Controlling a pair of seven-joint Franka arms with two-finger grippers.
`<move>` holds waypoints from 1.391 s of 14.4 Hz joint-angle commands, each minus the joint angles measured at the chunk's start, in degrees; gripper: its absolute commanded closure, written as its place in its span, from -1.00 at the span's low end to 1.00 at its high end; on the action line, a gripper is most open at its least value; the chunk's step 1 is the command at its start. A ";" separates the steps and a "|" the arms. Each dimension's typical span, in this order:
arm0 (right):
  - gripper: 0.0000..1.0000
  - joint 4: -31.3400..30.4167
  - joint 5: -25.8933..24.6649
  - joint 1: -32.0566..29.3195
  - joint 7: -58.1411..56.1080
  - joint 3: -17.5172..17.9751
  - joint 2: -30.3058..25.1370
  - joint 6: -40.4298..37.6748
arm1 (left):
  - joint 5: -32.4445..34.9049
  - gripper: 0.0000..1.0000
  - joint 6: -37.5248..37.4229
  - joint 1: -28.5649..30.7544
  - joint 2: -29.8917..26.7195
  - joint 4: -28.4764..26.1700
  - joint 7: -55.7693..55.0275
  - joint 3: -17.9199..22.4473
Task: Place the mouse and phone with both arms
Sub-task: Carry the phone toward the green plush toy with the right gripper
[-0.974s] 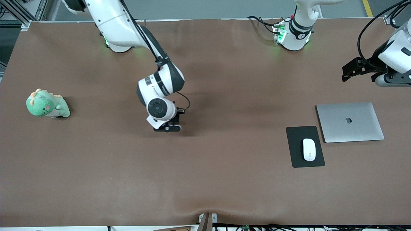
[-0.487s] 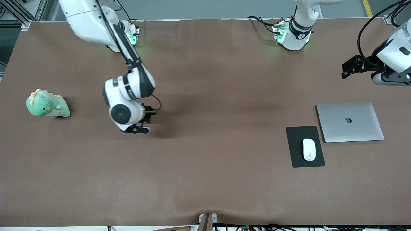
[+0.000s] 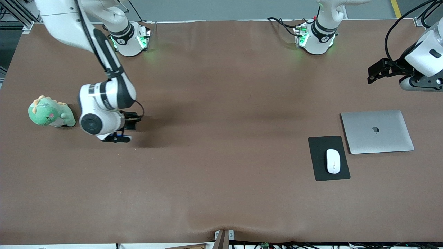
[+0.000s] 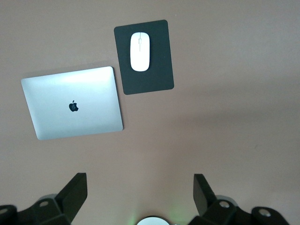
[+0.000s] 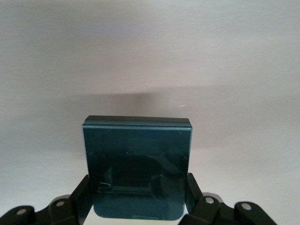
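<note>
right gripper (image 3: 119,137) has swung toward the dinosaur toy (image 3: 51,112), clamping the phone (image 5: 137,166); placement nears. left gripper (image 4: 140,194) waits, wide.

1. The mouse (image 3: 333,161) looks like smooth, glossy white plastic.
2. The phone (image 5: 137,168) has a glossy, reflective dark face.
3. The laptop (image 3: 377,131) is matt silver metal.
4. The pad (image 3: 320,146) is matt black.

A brown table covering (image 3: 221,180) spans the work surface, smooth and flat at the edge nearest the front camera. Grey floor (image 3: 214,8) shows above the table's top edge. Metal framing (image 3: 20,14) stands at one corner. Lighting is even, casting soft shadows.
</note>
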 commanded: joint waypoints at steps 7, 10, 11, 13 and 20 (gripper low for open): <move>1.00 -9.57 -1.54 -14.35 -16.89 1.18 -1.24 13.53 | -0.26 -1.00 2.33 0.04 0.70 1.05 0.48 -0.16; 1.00 -11.60 -1.54 -14.54 -17.08 1.18 -0.01 17.14 | -0.26 -1.00 2.42 0.04 0.70 1.05 0.48 -0.16; 1.00 -11.51 -1.54 -15.15 -17.16 1.10 0.86 18.01 | -0.26 -1.00 2.33 0.04 0.70 1.05 0.48 -0.16; 1.00 -11.51 -1.54 -17.26 -17.69 1.18 1.84 19.08 | -0.17 -1.00 2.42 -0.04 0.70 1.05 0.48 -0.16; -1.00 -8.90 -1.54 -16.30 -17.26 1.36 0.44 15.58 | -0.35 -1.00 2.42 0.04 0.70 0.97 0.48 -0.16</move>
